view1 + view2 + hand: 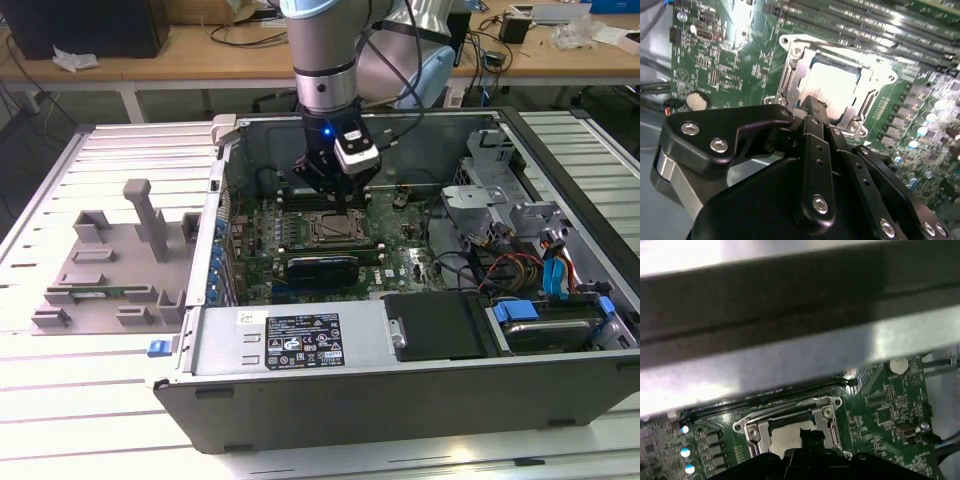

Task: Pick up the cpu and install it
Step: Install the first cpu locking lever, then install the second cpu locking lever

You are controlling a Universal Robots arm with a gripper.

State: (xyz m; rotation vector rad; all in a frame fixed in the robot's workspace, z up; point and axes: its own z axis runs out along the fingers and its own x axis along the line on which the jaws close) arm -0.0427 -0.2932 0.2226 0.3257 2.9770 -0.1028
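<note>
Open computer case (420, 340) lying on the slatted metal table (110, 420), with the green motherboard (300, 235) inside. Grey tray (110, 270) well apart from the claw, toward the exterior view's left, outside the case. Robot arm (322, 50) reaching down into the case from above. Claw (335, 195) hanging low over the motherboard, just above the socket (330, 228). In both wrist views, socket with metal frame (790, 75) (827, 412) directly under the black fingertips (812, 107) (812, 437). Cpu (832, 87) (785, 437) with shiny silver top lying flat inside the socket frame, right below the claw. Fingertips drawn together to one narrow point above the cpu edge, pinching nothing visible; contact with the cpu not possible to tell.
</note>
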